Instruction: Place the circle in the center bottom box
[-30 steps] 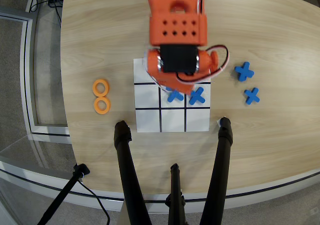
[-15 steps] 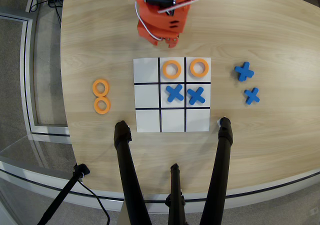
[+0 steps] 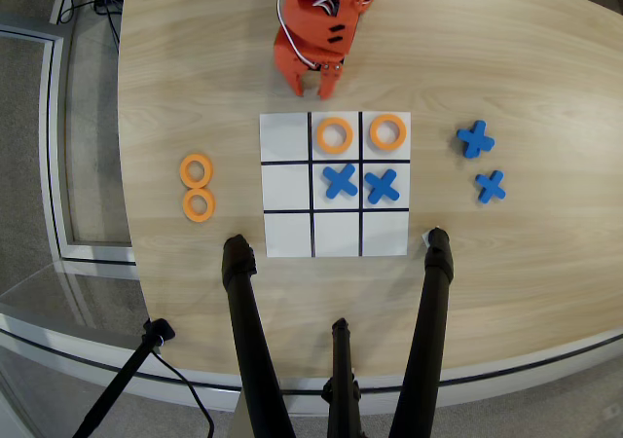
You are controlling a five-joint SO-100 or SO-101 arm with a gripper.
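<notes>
Two spare orange rings sit on the bench at the 9 o'clock side of the board (image 3: 334,184), touching each other. The nearer one to take is the circle (image 3: 196,171), with its twin (image 3: 199,204) just under it at 6 o'clock. Two more rings (image 3: 334,135) already lie in the far row, and two blue X pieces (image 3: 340,180) lie in the middle row.

The circle looks light, flat and hard, like plastic. It may be a bit slippery and could slide on the smooth wood. A good place to pinch it is across its rim, one finger in the hole and one outside, on the side away from its twin.

The jaws (image 3: 314,86) hang at the 12 o'clock edge of the board, holding nothing, and they look a little parted. The circle is well apart from them, toward 8 o'clock. The center bottom box (image 3: 336,234) is bare.
</notes>
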